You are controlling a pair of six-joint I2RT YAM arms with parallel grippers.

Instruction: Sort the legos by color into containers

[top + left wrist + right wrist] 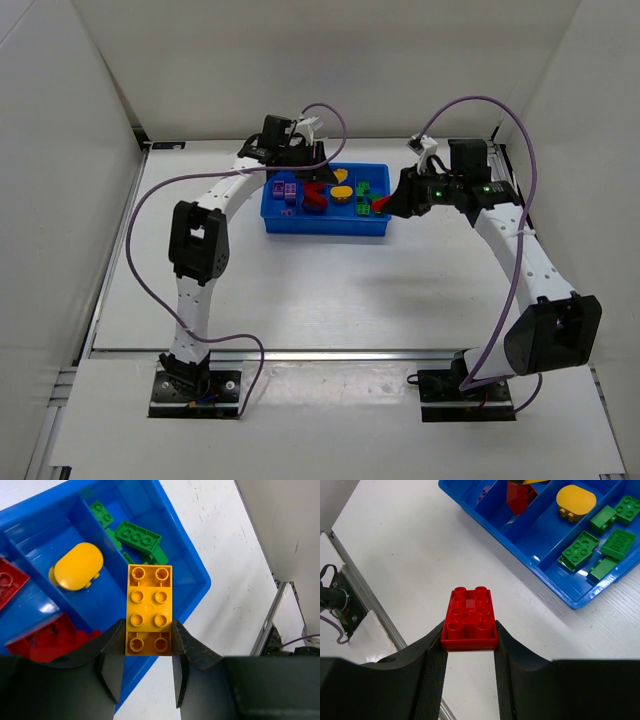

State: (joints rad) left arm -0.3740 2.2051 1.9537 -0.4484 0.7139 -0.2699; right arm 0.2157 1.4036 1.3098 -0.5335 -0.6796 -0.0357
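From above, the glossy blue plastic tray (325, 232) lies on the matte white bench (300, 300). Its four side-by-side compartments hold purple pieces (290, 190) at the left end, then red pieces (315, 200), a yellow oval (342, 194) and green pieces (362, 190) at the right end. My left arm reaches to the tray's far edge, my right arm to its right end.

At my left wrist, my left fingers (112, 642) are clamped on the smooth sides of a yellow brick (149, 609), a rectangle with two rows of round studs. It hangs over the tray's yellow compartment, toward the far side. The domed yellow oval sits in the same compartment, flat studded green plates beyond it.

At my right wrist, my right fingers (432, 652) are clamped on a studded red brick (469, 620) over bare bench, just outside the tray's green end
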